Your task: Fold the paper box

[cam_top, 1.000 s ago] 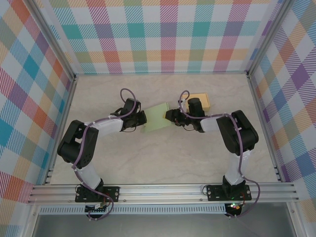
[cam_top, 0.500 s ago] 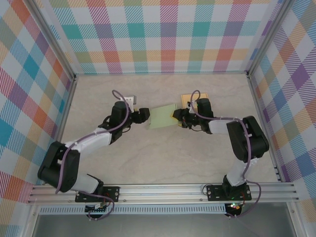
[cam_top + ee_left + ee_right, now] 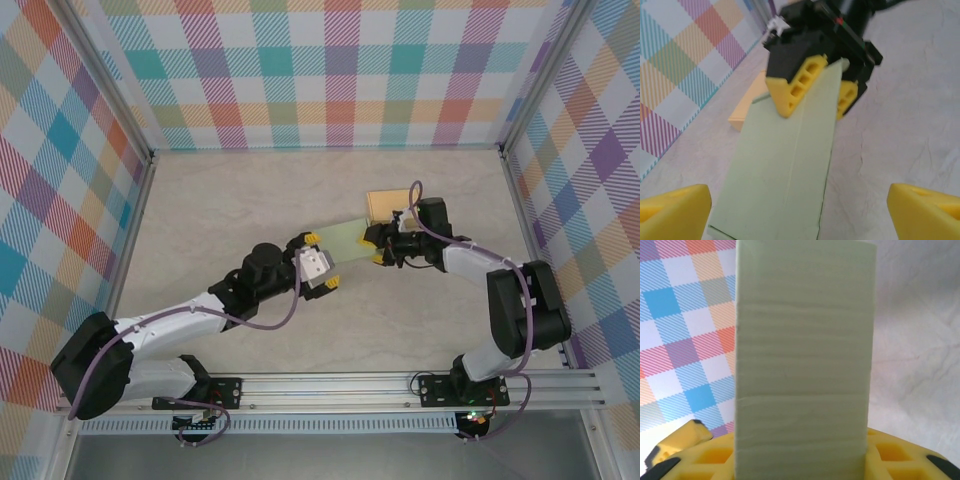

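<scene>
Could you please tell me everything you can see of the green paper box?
The green paper box is long and rectangular, with a lengthwise crease. The right gripper is shut on one end, holding it above the table. The open left gripper flanks its other end without touching.

1. We see a pale marbled surface (image 3: 250,200).
2. Plaid panels (image 3: 340,70) wall in its back and both sides.
3. We spot a flat tan box (image 3: 385,203) lying a little right of centre.
4. Aluminium rail (image 3: 330,385) runs along the near edge.
</scene>
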You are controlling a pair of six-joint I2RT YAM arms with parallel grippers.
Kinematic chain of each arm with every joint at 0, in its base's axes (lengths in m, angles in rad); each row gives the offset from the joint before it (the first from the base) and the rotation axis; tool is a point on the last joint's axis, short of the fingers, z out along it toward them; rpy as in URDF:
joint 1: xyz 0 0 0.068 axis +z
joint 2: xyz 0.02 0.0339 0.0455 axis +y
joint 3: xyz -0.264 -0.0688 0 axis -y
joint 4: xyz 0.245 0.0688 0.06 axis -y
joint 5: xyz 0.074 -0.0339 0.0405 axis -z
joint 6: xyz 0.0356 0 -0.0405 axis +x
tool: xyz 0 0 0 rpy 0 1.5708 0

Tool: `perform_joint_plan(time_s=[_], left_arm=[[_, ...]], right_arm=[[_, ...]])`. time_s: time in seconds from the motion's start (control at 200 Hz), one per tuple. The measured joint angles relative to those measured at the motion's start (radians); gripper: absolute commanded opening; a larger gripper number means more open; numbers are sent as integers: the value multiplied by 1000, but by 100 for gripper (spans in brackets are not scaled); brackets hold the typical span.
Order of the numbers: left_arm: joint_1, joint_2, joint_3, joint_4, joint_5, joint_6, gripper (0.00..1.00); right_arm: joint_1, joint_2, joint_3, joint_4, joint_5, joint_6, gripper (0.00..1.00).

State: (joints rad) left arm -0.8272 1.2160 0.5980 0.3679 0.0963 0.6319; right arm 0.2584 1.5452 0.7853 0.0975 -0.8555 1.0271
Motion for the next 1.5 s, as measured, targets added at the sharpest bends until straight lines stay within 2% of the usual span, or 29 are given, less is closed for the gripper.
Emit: perform_joint_plan(time_s=[0.215, 0.345, 0.475, 0.675, 0.785, 1.075, 1.225, 1.38, 1.5], left_arm=[[-35, 2, 0, -79, -109, 127, 89], [-36, 34, 2, -89, -184, 171, 82], [-40, 85, 3, -101, -238, 208, 79], [-45, 113, 11, -101, -265, 241, 71], [-49, 126, 16, -101, -267, 248, 62], [-54, 138, 40, -143, -262, 248, 52], [-53, 138, 88, -229, -232, 229, 50], [-27, 139, 150, -315, -154, 187, 47], [2, 157, 190, -378, -90, 158, 45]], right_arm=[[-3, -33, 0, -97, -53, -18, 39], [-4, -33, 0, -121, -74, -17, 40], [-4, -33, -1, -130, -97, -18, 41], [-4, -26, -1, -152, -119, -21, 43], [-5, -9, -1, -151, -130, -21, 43], [-13, 23, -1, -156, -149, -25, 47], [-23, 24, -1, -179, -152, -40, 56], [-39, 23, -2, -205, -148, -77, 75], [-58, 7, -3, -248, -130, -110, 80]])
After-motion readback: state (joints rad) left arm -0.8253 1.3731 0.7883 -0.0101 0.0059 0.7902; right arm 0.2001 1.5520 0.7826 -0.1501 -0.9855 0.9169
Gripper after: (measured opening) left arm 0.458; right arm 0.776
